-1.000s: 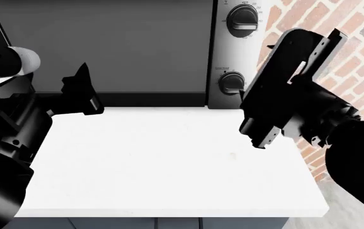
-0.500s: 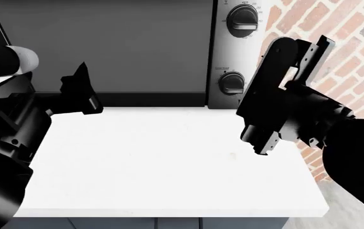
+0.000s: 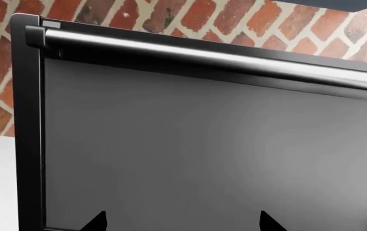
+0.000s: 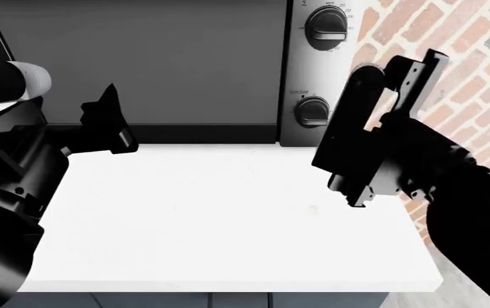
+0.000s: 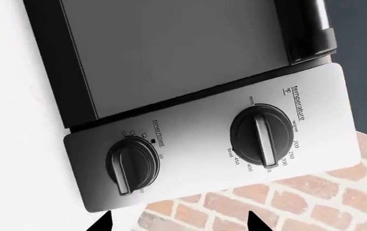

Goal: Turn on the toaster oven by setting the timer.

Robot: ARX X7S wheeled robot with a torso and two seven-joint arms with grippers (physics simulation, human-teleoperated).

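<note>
The toaster oven (image 4: 142,64) stands at the back of the white counter, with its dark glass door facing me. Its silver control strip (image 4: 298,58) holds the numbered temperature dial (image 4: 326,27) and, below it, the timer (image 4: 311,110). In the right wrist view the timer (image 5: 132,166) shows a raised bar and the label "timer/toast", beside the temperature dial (image 5: 263,137). My right gripper (image 4: 390,70) hovers open just right of the strip and touches nothing; its tips (image 5: 178,222) are wide apart. My left gripper (image 4: 108,119) is open and empty in front of the door (image 3: 202,154).
A red brick wall (image 4: 476,77) rises behind and to the right of the oven. The white counter (image 4: 227,218) stretches in front, with its front edge near me and its right edge under my right arm. The door handle bar (image 3: 221,57) runs along the door's top.
My right gripper has shifted a little left toward the control strip and turned slightly. The left arm has not moved.
</note>
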